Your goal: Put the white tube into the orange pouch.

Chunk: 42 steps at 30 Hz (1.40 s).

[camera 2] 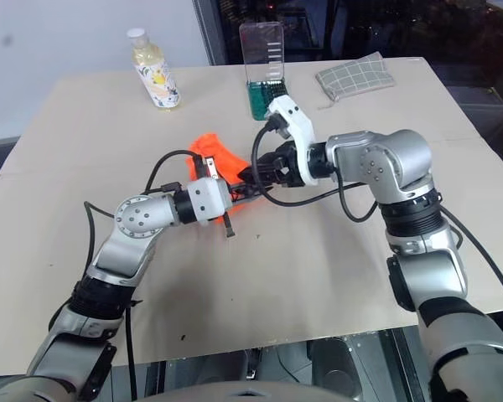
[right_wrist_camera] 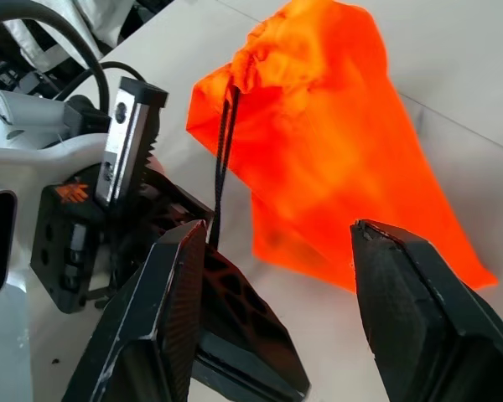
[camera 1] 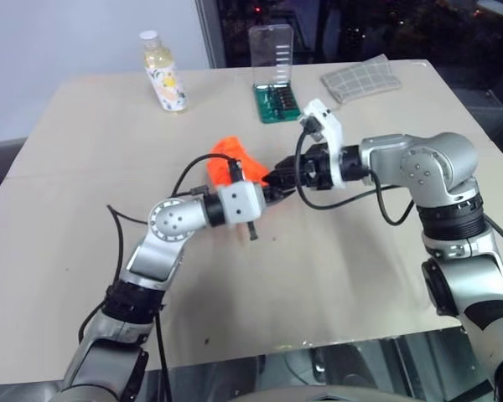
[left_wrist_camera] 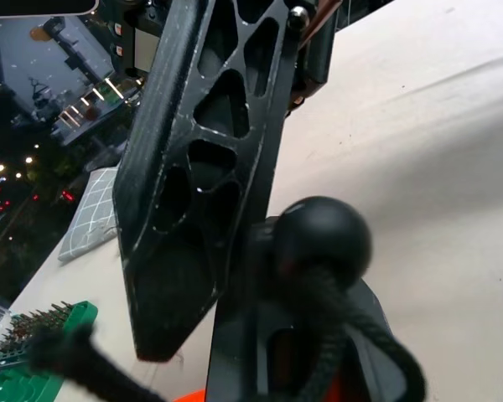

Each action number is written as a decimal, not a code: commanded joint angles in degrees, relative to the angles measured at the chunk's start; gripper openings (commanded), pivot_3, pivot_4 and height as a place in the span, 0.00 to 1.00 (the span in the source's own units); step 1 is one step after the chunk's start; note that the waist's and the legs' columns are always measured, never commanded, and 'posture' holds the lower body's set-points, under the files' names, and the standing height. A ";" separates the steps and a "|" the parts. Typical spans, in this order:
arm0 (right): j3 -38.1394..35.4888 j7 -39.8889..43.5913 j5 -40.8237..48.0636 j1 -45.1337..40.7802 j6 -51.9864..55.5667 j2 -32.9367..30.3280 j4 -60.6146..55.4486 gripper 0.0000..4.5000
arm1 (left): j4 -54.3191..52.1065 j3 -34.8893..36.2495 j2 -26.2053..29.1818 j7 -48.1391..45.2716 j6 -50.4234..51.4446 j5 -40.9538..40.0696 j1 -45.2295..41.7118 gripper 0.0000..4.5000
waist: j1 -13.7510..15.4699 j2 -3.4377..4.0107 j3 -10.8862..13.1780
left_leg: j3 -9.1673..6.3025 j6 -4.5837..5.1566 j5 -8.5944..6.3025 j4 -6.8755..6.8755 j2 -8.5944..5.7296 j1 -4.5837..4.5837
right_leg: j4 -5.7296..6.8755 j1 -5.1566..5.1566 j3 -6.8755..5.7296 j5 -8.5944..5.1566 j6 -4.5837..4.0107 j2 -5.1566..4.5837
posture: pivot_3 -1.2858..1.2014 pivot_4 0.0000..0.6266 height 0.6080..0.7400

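At the middle of the surface point(camera 1: 344, 276), both arms meet just in front of the orange pouch point(camera 1: 235, 152). Pouch is crumpled with its gathered mouth toward the left arm, and I can't tell if it rests flat or is partly lifted. Left end effector point(camera 1: 268, 194) is fully closed and looks pinched on the black drawstring point(right_wrist_camera: 222, 159). The cord runs from the pouch mouth down to its fingers, and the round cord bead point(left_wrist_camera: 323, 230) sits right against them. Right end effector point(right_wrist_camera: 277, 239) has its fingers spread wide with nothing between them, pointing at the pouch body from just beside the left fingers. White tube: can't locate it, and can't tell if it's already inside. Handling judgement: the pouch is thin, limp fabric and very light, so it will fold and slide rather than hold a shape. The mouth likely won't stay open unaided, so one side should keep the cord or rim while the other spreads the hem. Best hold is the bunched rim near the cord, not the flat body, which would pinch both layers shut. The cord is thin and could slip out of a closed grip if tugged. The tube, going by the task, is likely light, squashy and a bit slick, so grip it across the flat mid-body and feed the narrow end in first. Far side of the surface holds a yellowish bottle point(camera 1: 163, 74), a green bit case point(camera 1: 275, 100) and a grey checked cloth point(camera 1: 360, 79), all well apart from the work.
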 commanded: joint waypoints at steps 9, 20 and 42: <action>5.87 5.79 -5.37 5.58 -5.73 -12.64 -10.58 0.61 | 4.21 3.88 -4.03 5.32 -1.90 -2.27 -2.27 0.00 | 0.13 -0.04 -0.03 | 0.00 0.01 -0.01 0.04 0.00 0.00 | -0.01 0.02 -0.02 0.00 0.00 0.00 | 0.52 0.24 1.00; -1.16 -2.41 -9.72 8.33 -11.22 -8.98 -15.76 0.61 | 0.40 9.45 -7.09 5.10 19.29 -18.05 -1.83 0.00 | 0.26 -0.07 -0.05 | -0.05 0.01 -0.01 0.21 0.01 -0.01 | 0.11 0.05 -0.04 0.01 0.02 0.01 | 0.52 0.24 1.00; 4.08 -4.14 -15.48 15.15 -29.40 4.17 -19.24 0.61 | -2.52 11.21 -0.64 -11.50 38.74 -35.80 -0.92 0.00 | -0.20 -0.14 -0.09 | -0.04 0.00 0.00 0.31 0.00 0.10 | 0.16 0.15 -0.02 0.01 0.02 0.06 | 0.52 0.24 1.00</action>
